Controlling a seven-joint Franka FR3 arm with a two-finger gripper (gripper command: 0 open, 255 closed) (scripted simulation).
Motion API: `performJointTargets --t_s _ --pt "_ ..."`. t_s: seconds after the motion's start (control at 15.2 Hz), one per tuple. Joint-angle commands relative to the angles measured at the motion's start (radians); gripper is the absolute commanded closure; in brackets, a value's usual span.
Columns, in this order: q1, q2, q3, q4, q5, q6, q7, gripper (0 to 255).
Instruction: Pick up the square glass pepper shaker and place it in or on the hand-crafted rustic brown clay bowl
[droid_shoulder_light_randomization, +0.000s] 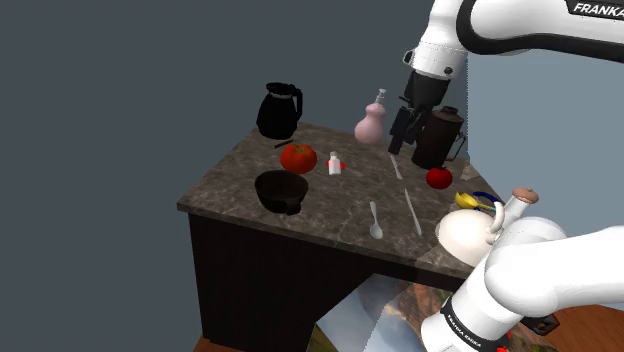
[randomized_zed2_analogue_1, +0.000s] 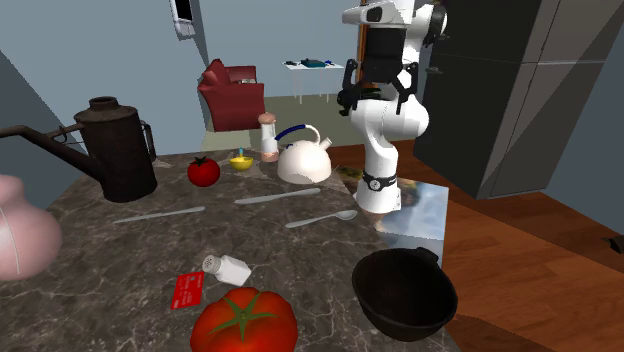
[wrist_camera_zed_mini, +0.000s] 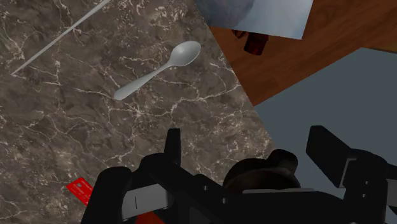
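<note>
A dark marbled countertop (droid_shoulder_light_randomization: 310, 215) is set in a dim room and cluttered with kitchen stuff. The pepper shaker (randomized_zed2_analogue_1: 228, 268) looks tipped on its side just beside a red card (randomized_zed2_analogue_1: 187, 290) and near the dark bowl (randomized_zed2_analogue_1: 405, 292), so only a short carry is expected. The gripper (droid_shoulder_light_randomization: 400, 132) is parked up high, well apart from it. Its fingers are spread wide, with nothing gripped or touched.

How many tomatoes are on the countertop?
2. A large tomato sits beside the dark bowl; a small tomato lies by the dark pitcher. Others could be hidden behind taller items.
</note>
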Motion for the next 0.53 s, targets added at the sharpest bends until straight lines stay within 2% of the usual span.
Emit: performJointTargets --t_s 0.0,0.46 --pt "0.0 0.0 0.0 0.0 0.0 0.0 0.0 0" --pt "-0.046 0.277 -0.044 0.107 -0.016 0.122 -0.005 0"
